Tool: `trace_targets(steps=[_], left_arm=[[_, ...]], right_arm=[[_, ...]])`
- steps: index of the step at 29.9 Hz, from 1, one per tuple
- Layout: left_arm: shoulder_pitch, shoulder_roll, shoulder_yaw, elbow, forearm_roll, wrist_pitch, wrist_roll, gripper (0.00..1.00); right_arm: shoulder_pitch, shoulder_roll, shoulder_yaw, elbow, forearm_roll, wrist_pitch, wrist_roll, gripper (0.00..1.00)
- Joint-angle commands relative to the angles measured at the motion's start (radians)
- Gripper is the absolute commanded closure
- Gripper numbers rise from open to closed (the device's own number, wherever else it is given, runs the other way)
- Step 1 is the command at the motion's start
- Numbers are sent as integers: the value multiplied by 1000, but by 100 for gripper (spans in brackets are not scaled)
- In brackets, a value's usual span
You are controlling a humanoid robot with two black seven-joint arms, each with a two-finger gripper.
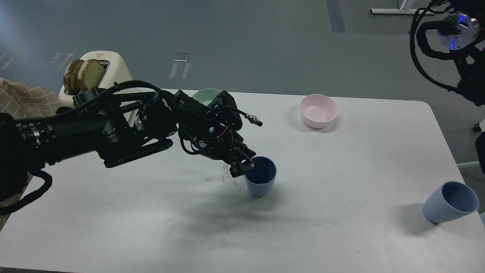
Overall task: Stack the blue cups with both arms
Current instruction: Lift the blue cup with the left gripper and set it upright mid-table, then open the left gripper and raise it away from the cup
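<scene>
Presently, left gripper [246, 163] pinching near rim of upright blue cup [262, 179] at table [341, 227] centre, second blue cup [450, 203] upright at right edge, right gripper out of view.

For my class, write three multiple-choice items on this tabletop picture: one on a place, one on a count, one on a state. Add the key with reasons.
1. Where is the pink bowl?
A. at the table's far side
B. inside the toaster
C. under the left arm

2. How many blue cups are on the table?
A. one
B. two
C. four

3. How does the left gripper stand?
A. far from any cup
B. at a cup's rim
C. holding a bowl

Key: A, it sits near the far edge; B, the centre cup and the right-edge cup; B, its fingers meet the centre cup's rim.
</scene>
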State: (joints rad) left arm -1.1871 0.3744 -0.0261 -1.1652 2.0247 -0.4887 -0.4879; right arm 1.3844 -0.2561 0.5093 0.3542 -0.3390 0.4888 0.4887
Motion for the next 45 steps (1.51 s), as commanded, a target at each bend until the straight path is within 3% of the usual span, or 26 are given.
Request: trace_targets(steps=[1, 2, 6, 11, 16, 20, 25, 32, 39, 45], left_arm=[[-25, 8, -6, -1, -4, 0, -1, 35], [-44, 12, -9, -1, -17, 0, -1, 27], [-103, 46, -18, -5, -157, 0, -1, 14], [-178, 107, -67, -4, -450, 0, -1, 5], [-151, 156, -264, 65, -736, 0, -1, 4], [-74, 155, -379, 185, -978, 0, -1, 4], [-13, 143, -413, 306, -1254, 0, 2, 3], [38, 75, -417, 366, -1413, 0, 68, 3], [46, 32, -416, 366, -1413, 0, 68, 3], [46, -9, -416, 366, -1411, 0, 68, 3]], right_arm=[[-2, 0, 0, 0, 0, 0, 0, 0], [-1, -2, 1, 0, 0, 0, 0, 0], [-2, -12, 0, 0, 0, 0, 0, 0], [-2, -81, -11, 41, -3, 0, 0, 0], [-2, -227, -175, 170, -20, 0, 0, 0], [5, -414, -304, 334, -67, 0, 0, 0], [-14, -634, -333, 521, -274, 0, 0, 0], [-80, -952, -374, 778, -690, 0, 0, 0], [-223, -1107, -376, 882, -925, 0, 0, 0], [-367, -1147, -408, 914, -1129, 0, 0, 0]])
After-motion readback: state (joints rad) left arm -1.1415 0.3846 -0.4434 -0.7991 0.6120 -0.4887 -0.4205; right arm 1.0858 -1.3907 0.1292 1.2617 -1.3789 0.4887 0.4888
